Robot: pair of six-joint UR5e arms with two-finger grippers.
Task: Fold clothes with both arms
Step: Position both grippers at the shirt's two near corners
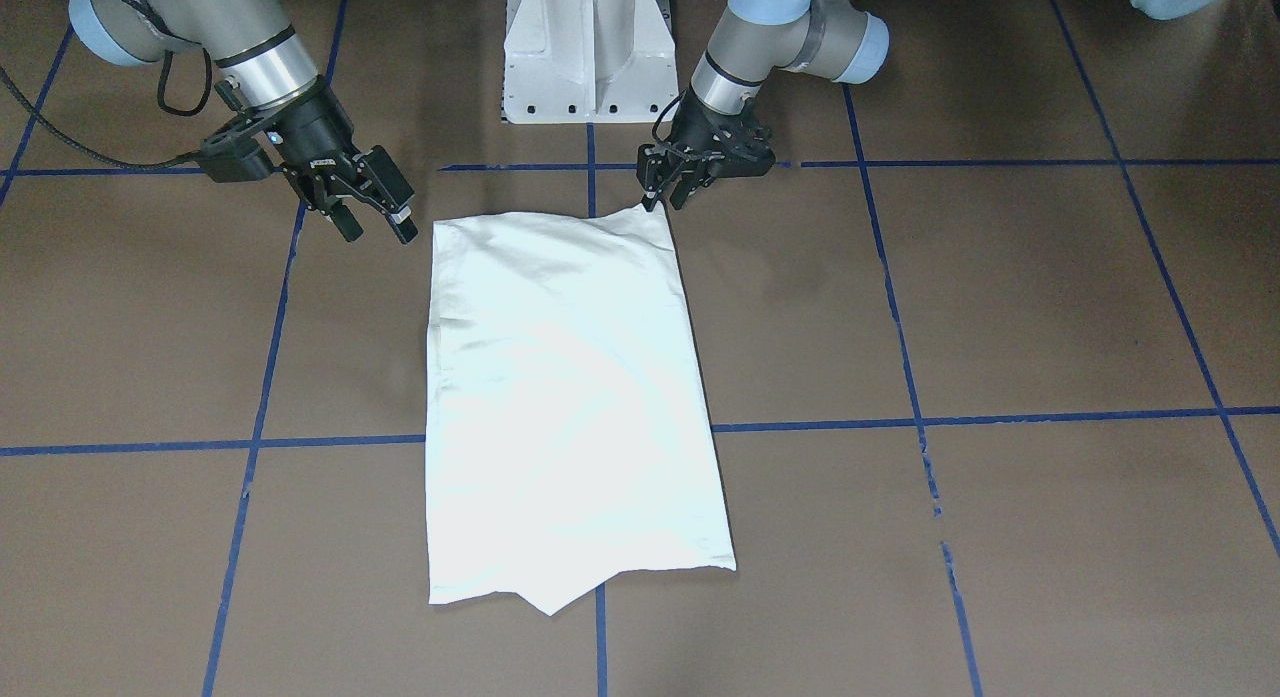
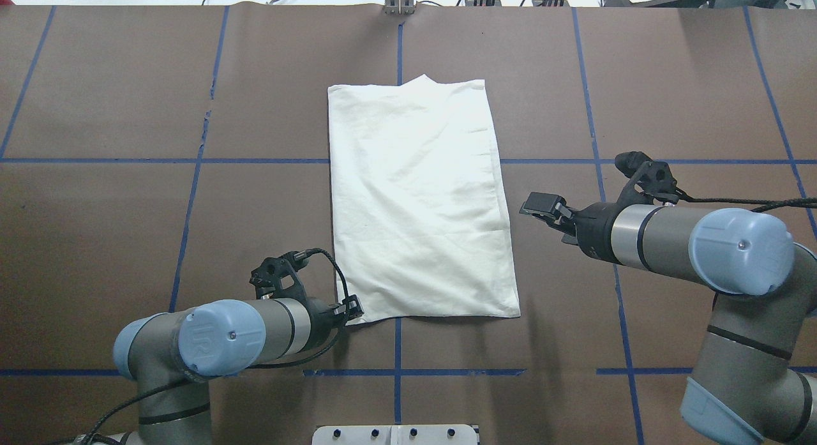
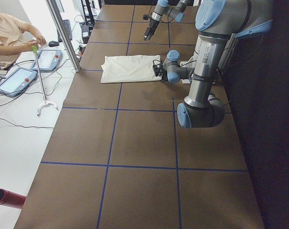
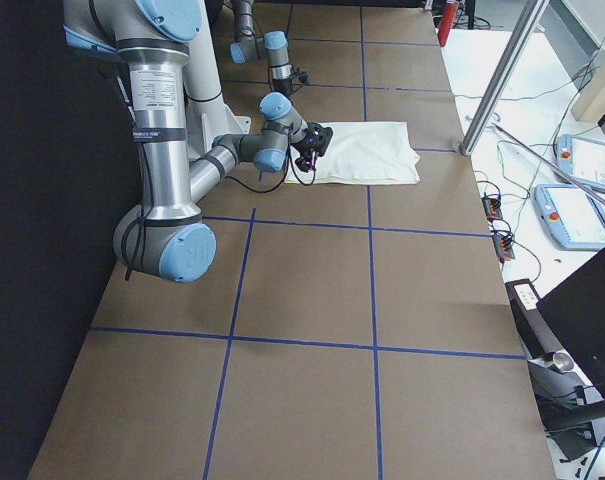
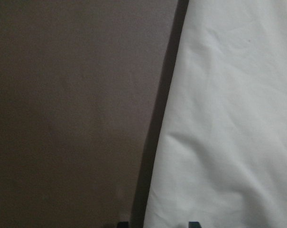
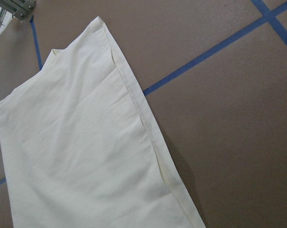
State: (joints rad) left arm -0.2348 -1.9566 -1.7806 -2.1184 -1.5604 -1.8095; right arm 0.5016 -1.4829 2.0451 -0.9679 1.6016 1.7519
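Observation:
The cream shirt [image 1: 570, 397] [image 2: 418, 202] lies plain side up on the brown table, folded into a long rectangle. My left gripper [image 1: 665, 195] [image 2: 353, 309] sits low at the shirt's near-left corner, which rises to a small peak at the fingers. In the left wrist view the two fingertips [image 5: 193, 223] stand apart, with the shirt's edge [image 5: 228, 118] between them. My right gripper [image 1: 378, 225] [image 2: 539, 207] hovers open just off the shirt's right edge, holding nothing. The right wrist view looks down on the hemmed edge of the shirt [image 6: 77, 142].
The white pedestal base [image 1: 590, 57] stands at the robot's side of the table. Blue tape lines [image 2: 396, 371] grid the brown surface. Off the far edge, a person [image 3: 10, 33] sits by tablets [image 3: 20, 78], next to a metal post [image 3: 63, 33].

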